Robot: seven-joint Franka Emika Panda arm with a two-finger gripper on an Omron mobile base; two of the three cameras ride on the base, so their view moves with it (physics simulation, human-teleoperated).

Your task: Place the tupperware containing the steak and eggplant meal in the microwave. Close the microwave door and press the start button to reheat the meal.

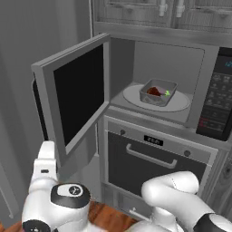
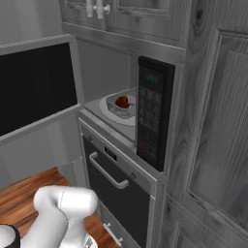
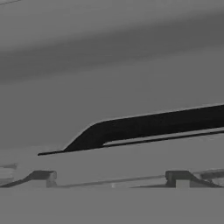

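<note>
So the hand (image 3: 111, 183) is pressed right up against the wide grey-framed microwave door with the big black window (image 1: 77, 93), fingers spread apart with nothing held. Door's hanging open. Off to the hand's right, the small clear-grey plastic tupperware (image 1: 158, 92) with the dark red-brown steak and eggplant meal (image 1: 155, 91) sits on the pale round turntable plate (image 1: 133, 96) inside the big grey built-in microwave (image 1: 205, 93).

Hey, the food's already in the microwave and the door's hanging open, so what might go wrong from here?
1. The microwave door stands wide open; the gripper, jaws apart, is very close to a grey surface, so a glancing push might slip off.
2. The tupperware sits near the middle of the turntable plate; a hard slam might jolt it.
3. The keypad panel has small, closely spaced buttons; a wrong press seems possible.
</note>
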